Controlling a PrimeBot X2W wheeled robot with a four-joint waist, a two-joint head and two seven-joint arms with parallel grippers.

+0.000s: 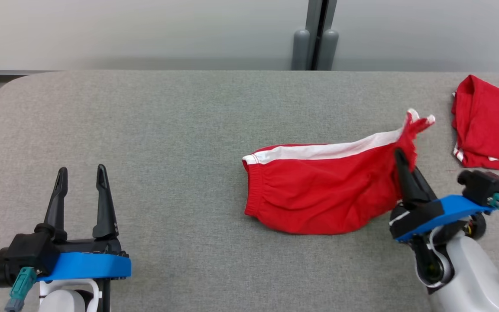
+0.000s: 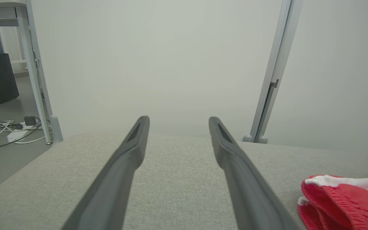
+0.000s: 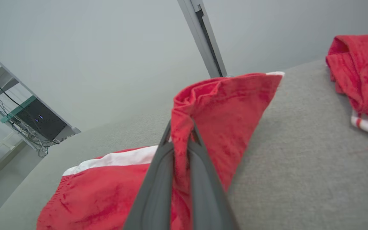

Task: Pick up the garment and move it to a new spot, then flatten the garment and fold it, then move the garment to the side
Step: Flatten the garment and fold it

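REMOTE DESK, HEAD CAM: The grey cloth-topped counter (image 1: 145, 130) carries two red pieces, and I'm working the bigger one. The garment (image 1: 319, 190), red shorts w/ a white side stripe, lies right of centre. Its gathered waistband points toward the left edge and its right end is pulled up off the surface in a peak. A second red garment (image 1: 492, 130) sits bunched at the right edge toward the far corner, apart from the shorts.

The right gripper (image 1: 401, 158) is clamped on that raised end, fingers together w/ cloth pinched between them. The right wrist cam confirms a fold of red squeezed in the jaws. The left gripper (image 1: 82, 170) waits near the front edge on the left side, fingers spread wide, nothing in them.

My read: this is the folding step, the right end being lifted to go over toward the waistband end, since most of the fabric lies on the counter. To do it well I'd lift only as high as needed so the waistband end stays put. Then I'd carry the raised end over toward the waistband, so the two ends meet. The pinch looks like a thin fold, so I'd go slow, as a jerk could slip it. I'd keep the left gripper free to steady the waistband for the fold.

Containers: nothing here holds anything else. Both garments rest straight on the counter.
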